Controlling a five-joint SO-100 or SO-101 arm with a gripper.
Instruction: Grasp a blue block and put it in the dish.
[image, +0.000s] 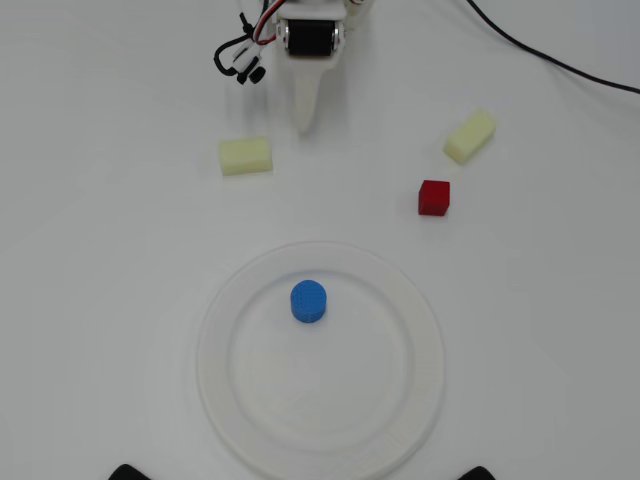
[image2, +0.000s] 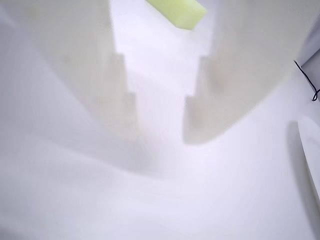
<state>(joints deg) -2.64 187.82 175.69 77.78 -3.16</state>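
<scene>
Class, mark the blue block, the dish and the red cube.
blue block (image: 309, 301), overhead view, on its round top.
dish (image: 415, 300), overhead view, on its right rim.
red cube (image: 434, 196), overhead view, on its top face.

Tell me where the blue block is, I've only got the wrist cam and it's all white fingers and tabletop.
Observer: In the overhead view the blue block sits inside the dish, a bit above its centre.
Operator: So the hand isn't holding anything?
Observer: Nothing is between the fingers. The hand is up at the top of the overhead view, well away from the dish.
Operator: What's that yellow thing at my top edge?
Observer: One of two pale yellow blocks. Overhead shows one just left of the hand's tip and another off to the right.
Operator: Anything else out there?
Observer: A red cube below the right yellow block, on the table outside the dish.
</scene>
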